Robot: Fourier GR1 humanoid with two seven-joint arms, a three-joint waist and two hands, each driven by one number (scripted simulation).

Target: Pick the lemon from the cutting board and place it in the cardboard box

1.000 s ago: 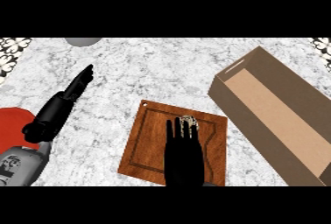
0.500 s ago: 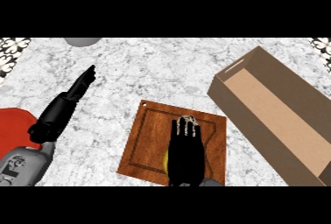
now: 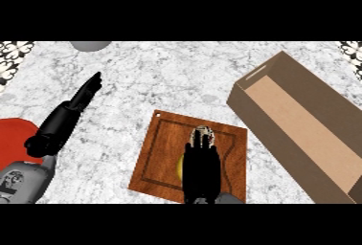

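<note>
A brown wooden cutting board (image 3: 159,158) lies on the marble counter near the lower middle. My right hand (image 3: 200,165) hovers over it, fingers partly curled and pointing away. A sliver of the yellow lemon (image 3: 179,169) peeks out at the hand's left edge; the rest is hidden beneath the hand. I cannot tell whether the hand touches it. The long cardboard box (image 3: 304,127) lies open-topped at the right, angled toward the lower right corner. My left hand (image 3: 83,94) rests open at the left, fingers pointing up and away.
A red object (image 3: 16,136) shows at the left edge beside my left forearm. A grey round object (image 3: 90,45) sits at the top edge. Patterned tiles mark the top corners. Bare marble lies between the board and the left arm.
My right hand has stayed in about the same place over the board, and a bit of the yellow lemon now shows beside it. The left hand has barely moved.
</note>
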